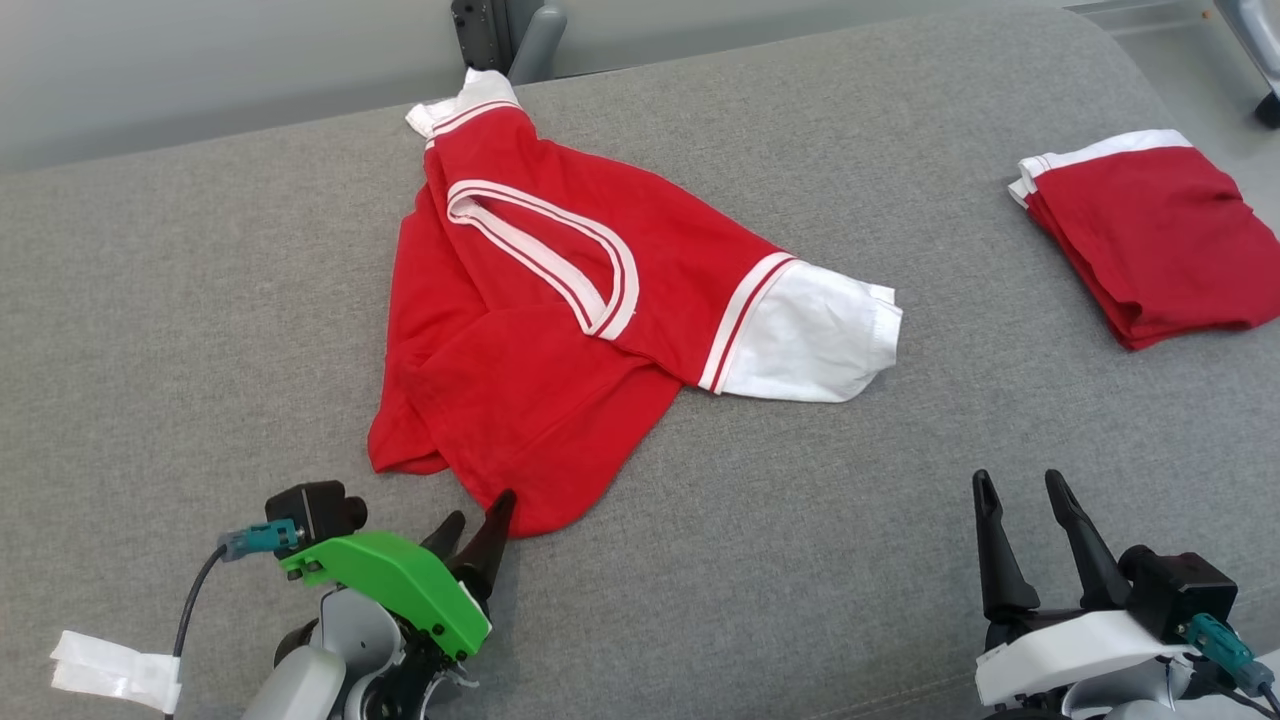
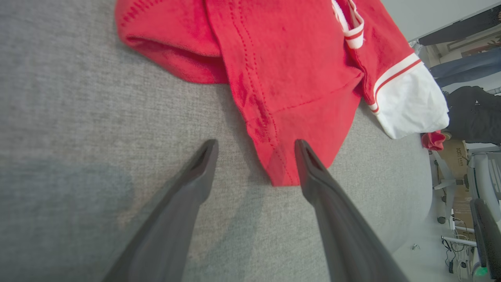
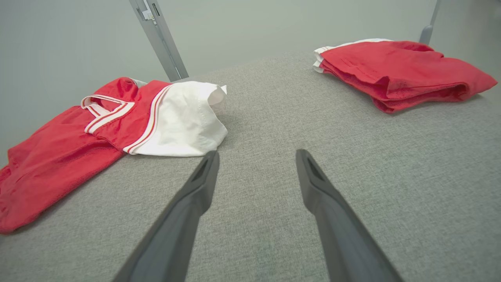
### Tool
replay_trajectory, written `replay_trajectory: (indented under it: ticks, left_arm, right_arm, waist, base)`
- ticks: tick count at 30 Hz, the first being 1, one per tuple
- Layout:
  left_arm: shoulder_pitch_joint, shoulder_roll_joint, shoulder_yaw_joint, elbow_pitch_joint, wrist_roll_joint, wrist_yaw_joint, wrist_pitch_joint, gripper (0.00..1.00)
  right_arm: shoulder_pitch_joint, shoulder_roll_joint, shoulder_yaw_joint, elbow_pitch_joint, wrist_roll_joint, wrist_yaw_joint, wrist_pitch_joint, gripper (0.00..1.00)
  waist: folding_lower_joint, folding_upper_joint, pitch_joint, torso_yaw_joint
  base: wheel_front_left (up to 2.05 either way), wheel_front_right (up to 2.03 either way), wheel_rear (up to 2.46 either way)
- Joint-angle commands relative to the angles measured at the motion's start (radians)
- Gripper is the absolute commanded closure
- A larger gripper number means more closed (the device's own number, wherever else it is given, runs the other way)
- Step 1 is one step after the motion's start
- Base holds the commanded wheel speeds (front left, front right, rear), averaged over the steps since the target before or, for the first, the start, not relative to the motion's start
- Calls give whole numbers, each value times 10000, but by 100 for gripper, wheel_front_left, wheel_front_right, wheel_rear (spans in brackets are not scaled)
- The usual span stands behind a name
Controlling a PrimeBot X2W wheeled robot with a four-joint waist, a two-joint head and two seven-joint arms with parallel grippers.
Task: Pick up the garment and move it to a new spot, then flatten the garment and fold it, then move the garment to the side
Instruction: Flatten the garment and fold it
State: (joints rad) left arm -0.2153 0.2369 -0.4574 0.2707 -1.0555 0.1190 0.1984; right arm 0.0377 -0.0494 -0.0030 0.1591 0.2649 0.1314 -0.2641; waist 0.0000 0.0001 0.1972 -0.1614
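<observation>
A red garment (image 1: pixel 560 330) with white sleeves and white-striped trim lies crumpled in the middle of the grey padded surface (image 1: pixel 200 320). Its near hem corner (image 2: pixel 280 164) sits between the fingers of my left gripper (image 1: pixel 478 512), which stands open around it; whether a finger touches the cloth I cannot tell. The left wrist view shows that gripper (image 2: pixel 254 147) spread wide over the hem. My right gripper (image 1: pixel 1020 485) is open at the lower right over bare surface, well clear of the garment's white sleeve (image 3: pixel 184 121); its own view shows the fingers (image 3: pixel 256 154) apart.
A second red garment (image 1: pixel 1150 230), folded, lies at the far right of the surface, also seen as a folded pile (image 3: pixel 395 70). A grey post (image 1: pixel 535 40) stands behind the far edge. Beyond the right edge are floor and furniture (image 2: pixel 469 196).
</observation>
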Motion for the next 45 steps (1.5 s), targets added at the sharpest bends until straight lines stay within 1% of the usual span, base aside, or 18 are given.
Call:
replay_trajectory:
  ticks: [1,11,12,13,15,18,22,24,26,29,32,35,37,38,40,42,44,45]
  left_arm:
    - [-45,-4,51,99,-83,-19,-39,0]
    - [-550,-179,152,559,-240,-263,-98,0]
    - [-583,-186,133,603,-234,-293,-94,10]
    - [-614,-197,118,638,-223,-316,-100,44]
    - [-657,-192,91,699,-155,-401,-153,99]
    - [-776,-56,43,648,62,-513,-360,100]
    - [-733,173,-198,179,692,-587,-835,100]
    - [-659,298,-407,-282,1114,-627,-1084,100]
    - [-454,283,-606,-874,1258,-651,-1125,100]
    - [-170,426,-761,-1889,1392,-620,-1121,100]
    - [229,688,-878,-2892,1601,-534,-1103,100]
    - [790,1191,-1122,-3653,1929,-389,-1017,100]
    - [1310,1420,-1277,-3996,2014,-307,-923,100]
    - [1570,1545,-1357,-4068,2000,-288,-875,100]
    - [1982,1922,-1530,-3934,2369,-182,-904,100]
    - [2480,1775,-1571,-3622,2109,-123,-1091,100]
    - [2616,1757,-1532,-3350,2160,-91,-1249,100]
    - [2655,1907,-1555,-3058,2391,-80,-1407,100]
  right_arm:
    - [-55,-24,0,-42,-67,-16,-1,0]
    - [-118,-24,86,5,1,-16,-1,0]
    - [-124,-24,97,11,15,-16,-1,0]
    - [-131,-24,100,13,29,-16,-1,0]
    - [-138,-24,89,21,52,-16,-1,0]
    - [-93,-24,39,27,62,-16,-1,0]
    - [47,-25,-62,34,6,-16,-1,0]
    - [147,-21,-115,41,-59,-16,-1,0]
    - [222,-22,-109,60,-148,-16,-1,0]
    - [276,-25,-145,44,-205,-16,-1,0]
    - [371,-24,-97,32,-284,-16,-1,0]
    - [408,-27,-130,27,-330,-16,-1,0]
    - [415,-24,-135,3,-356,-16,-1,0]
    - [418,-25,-145,-2,-357,-16,-1,0]
    - [441,-21,-111,5,-362,-16,-1,0]
    - [472,-25,-109,4,-344,-16,-1,0]
    - [487,-25,-81,16,-349,-16,-1,0]
    - [487,-24,-48,27,-360,-16,-1,0]
  waist:
    - [0,-1,35,0]
    - [0,-1,176,-157]
    - [0,-1,192,-176]
    - [0,-1,204,-188]
    - [0,-1,217,-207]
    - [0,-1,205,-194]
    - [0,-1,91,-58]
    - [0,-1,-5,88]
    - [0,-1,-121,253]
    - [0,-1,-304,500]
    - [0,-1,-469,750]
    - [0,-1,-598,961]
    - [0,-1,-630,1080]
    - [0,-1,-633,1149]
    - [0,-1,-644,1248]
    - [0,-1,-651,1354]
    - [0,-1,-659,1411]
    - [0,-1,-660,1448]
  base:
    - [0,0,0]
    - [0,0,0]
    - [0,0,0]
    - [0,0,0]
    - [0,0,0]
    - [0,0,0]
    - [0,0,0]
    - [0,0,0]
    - [0,0,0]
    - [0,0,0]
    - [0,0,0]
    - [0,0,0]
    - [0,0,0]
    - [0,0,0]
    - [0,0,0]
    - [0,0,0]
    - [0,0,0]
    - [0,0,0]
